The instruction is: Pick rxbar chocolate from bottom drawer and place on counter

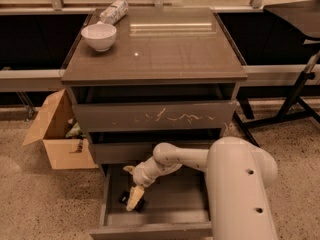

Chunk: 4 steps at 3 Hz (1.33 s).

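The bottom drawer (pixel 150 229) of the grey-brown cabinet is pulled open. The rxbar chocolate (pixel 125 199), a small flat black wrapper, lies on the drawer floor at the left. It is partly hidden by my gripper (pixel 134 199), which reaches down into the drawer and sits right over the bar's middle. My white arm (pixel 180 158) comes in from the lower right, under the narrow middle drawer. The counter (pixel 165 49) is the glossy brown top of the cabinet, well above the gripper.
A white bowl (pixel 99 36) and a white-and-grey packet (pixel 113 11) sit at the counter's back left. An open cardboard box (pixel 52 134) stands on the floor to the cabinet's left. A black stand's legs (pixel 295 99) are at the right. The scratched top drawer (pixel 155 118) is slightly open.
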{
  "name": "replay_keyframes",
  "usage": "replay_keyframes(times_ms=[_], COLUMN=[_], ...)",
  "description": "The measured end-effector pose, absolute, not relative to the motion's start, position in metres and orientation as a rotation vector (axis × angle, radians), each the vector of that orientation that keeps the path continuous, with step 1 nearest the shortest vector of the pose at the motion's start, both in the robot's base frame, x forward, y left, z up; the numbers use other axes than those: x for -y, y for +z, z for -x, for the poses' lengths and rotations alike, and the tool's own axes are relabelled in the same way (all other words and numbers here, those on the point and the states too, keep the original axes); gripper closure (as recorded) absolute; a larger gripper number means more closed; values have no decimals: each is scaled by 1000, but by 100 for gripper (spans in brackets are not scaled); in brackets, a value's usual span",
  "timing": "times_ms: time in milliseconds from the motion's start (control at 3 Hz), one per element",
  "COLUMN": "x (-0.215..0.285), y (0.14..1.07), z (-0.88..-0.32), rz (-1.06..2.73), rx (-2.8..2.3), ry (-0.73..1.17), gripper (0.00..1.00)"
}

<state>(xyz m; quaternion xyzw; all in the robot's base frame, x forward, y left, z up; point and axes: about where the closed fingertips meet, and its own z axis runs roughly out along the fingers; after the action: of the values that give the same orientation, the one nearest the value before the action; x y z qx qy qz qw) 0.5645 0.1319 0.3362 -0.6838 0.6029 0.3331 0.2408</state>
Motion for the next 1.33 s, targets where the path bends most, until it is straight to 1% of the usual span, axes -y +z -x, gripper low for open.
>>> replay_keyframes(times_ms=[333, 667, 1333], x=[-151, -153, -168], y=[290, 287, 201], z=[-562, -560, -557], rz=[1836, 1839, 1750], rx=[-1737, -1735, -1822], ry=[882, 896, 932], gripper=[0, 0, 0])
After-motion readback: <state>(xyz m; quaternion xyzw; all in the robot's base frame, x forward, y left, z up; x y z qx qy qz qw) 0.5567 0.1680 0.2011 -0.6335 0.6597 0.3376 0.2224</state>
